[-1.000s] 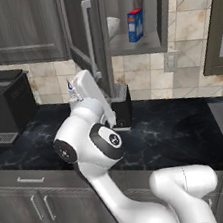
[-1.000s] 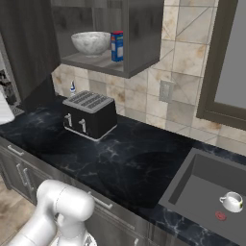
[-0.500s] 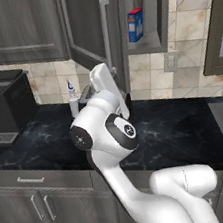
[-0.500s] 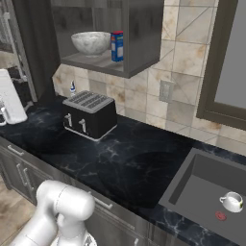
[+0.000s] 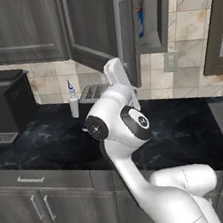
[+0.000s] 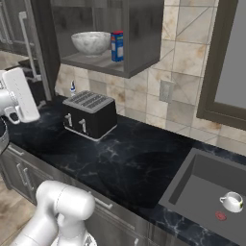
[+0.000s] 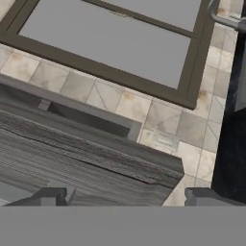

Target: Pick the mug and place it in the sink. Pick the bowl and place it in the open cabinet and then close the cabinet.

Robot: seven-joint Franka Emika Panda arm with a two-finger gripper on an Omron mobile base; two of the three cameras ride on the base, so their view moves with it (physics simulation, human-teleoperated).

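The pincer [image 7: 125, 197] stands wide with nothing between its tips, close against the wood-grain cabinet [image 7: 81, 149], whose door [image 5: 99, 29] is partly swung, while the bowl [image 6: 91, 42] sits on the cabinet's shelf and the mug [image 6: 232, 202] rests in the sink [image 6: 202, 192].

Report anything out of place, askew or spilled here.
Nothing is spilled or damaged. The mug sits upright in the sink, and the bowl rests level on the cabinet shelf beside a blue box. Only the cabinet door stands ajar.
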